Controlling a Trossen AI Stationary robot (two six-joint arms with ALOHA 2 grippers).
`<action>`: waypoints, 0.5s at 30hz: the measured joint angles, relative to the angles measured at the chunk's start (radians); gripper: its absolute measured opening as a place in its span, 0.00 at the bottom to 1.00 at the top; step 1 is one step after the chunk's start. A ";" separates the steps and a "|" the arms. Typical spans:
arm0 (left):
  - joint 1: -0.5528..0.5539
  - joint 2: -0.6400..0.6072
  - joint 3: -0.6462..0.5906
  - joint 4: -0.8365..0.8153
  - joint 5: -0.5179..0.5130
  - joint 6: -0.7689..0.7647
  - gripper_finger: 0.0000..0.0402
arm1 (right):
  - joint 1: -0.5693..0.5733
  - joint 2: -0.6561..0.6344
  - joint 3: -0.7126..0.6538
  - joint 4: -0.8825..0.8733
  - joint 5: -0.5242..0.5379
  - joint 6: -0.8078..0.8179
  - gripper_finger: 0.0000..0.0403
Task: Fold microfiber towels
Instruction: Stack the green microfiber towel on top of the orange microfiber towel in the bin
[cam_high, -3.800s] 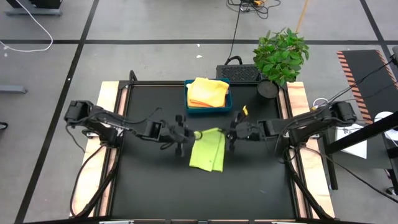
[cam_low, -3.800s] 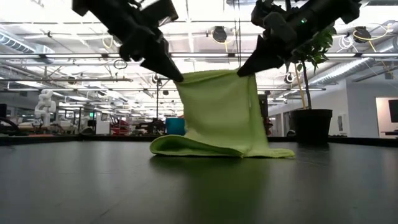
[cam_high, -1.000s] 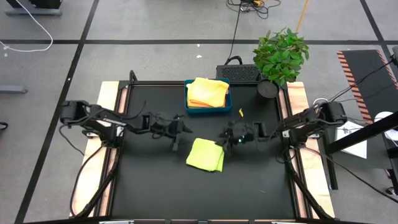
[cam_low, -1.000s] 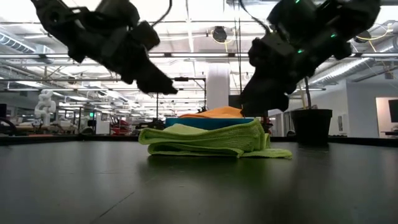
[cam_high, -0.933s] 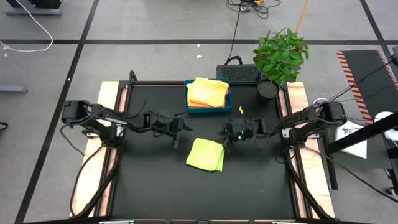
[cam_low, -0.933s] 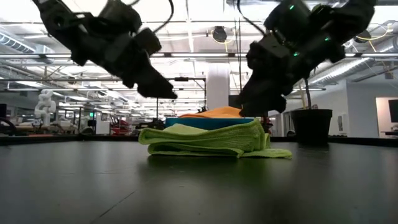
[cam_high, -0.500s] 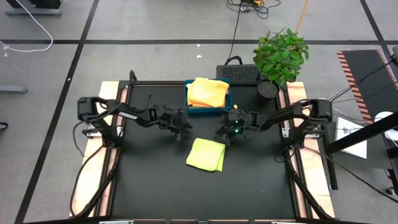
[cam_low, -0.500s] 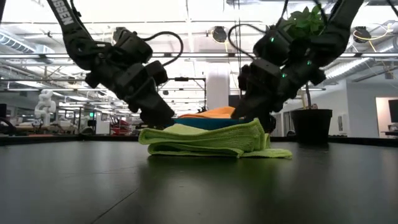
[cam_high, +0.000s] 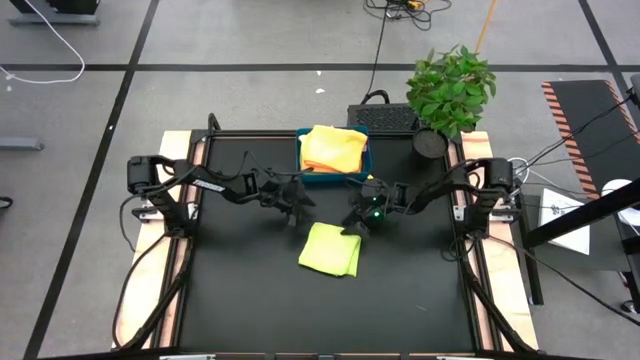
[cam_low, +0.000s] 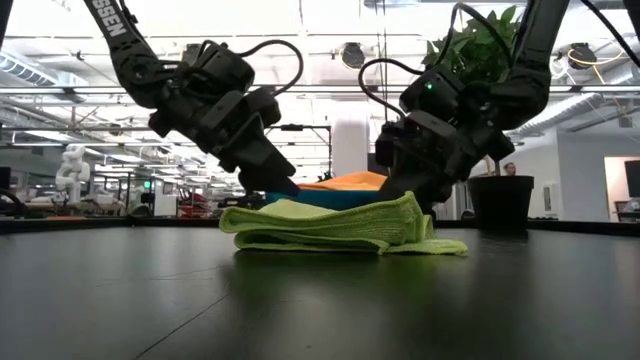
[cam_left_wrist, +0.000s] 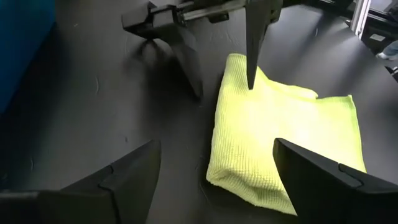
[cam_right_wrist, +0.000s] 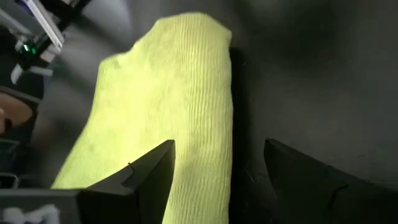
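A lime green microfiber towel (cam_high: 331, 250) lies folded in several layers on the black table (cam_high: 240, 290); it also shows in the low view (cam_low: 335, 225). My left gripper (cam_high: 297, 210) hangs low and open just beyond the towel's far left corner (cam_left_wrist: 233, 62), slanting down toward it. My right gripper (cam_high: 352, 224) is open at the towel's far right corner. In its wrist view one finger (cam_right_wrist: 146, 177) stands over the towel's edge (cam_right_wrist: 211, 143) and the other (cam_right_wrist: 311, 180) over bare table. More towels, yellow and orange (cam_high: 333, 148), lie in the blue tray (cam_high: 335, 179). My right gripper slants down from the far right with one finger (cam_left_wrist: 252, 59) over the towel's far edge (cam_left_wrist: 249, 90); I cannot tell whether it touches the cloth. The towel lies flat on the table.
The blue tray stands against the table's far edge, close behind both grippers. A potted plant (cam_high: 450, 90) stands at the far right corner. Bare black table lies to the left, right and near side of the towel.
Both grippers have swung toward the table's far edge and sunk down behind the folded towel, tipping more steeply toward its far corners. The towel has been let down and now lies folded on the table.
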 joint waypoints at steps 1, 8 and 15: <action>0.000 0.000 0.003 -0.001 0.000 -0.002 0.77 | 0.005 0.001 0.000 -0.005 0.003 -0.015 0.58; -0.002 0.000 0.022 -0.001 0.000 -0.008 0.77 | 0.048 0.004 -0.001 -0.013 0.017 -0.110 0.36; -0.027 0.000 0.046 -0.009 -0.001 -0.006 0.77 | 0.060 -0.046 -0.006 -0.035 0.014 -0.180 0.03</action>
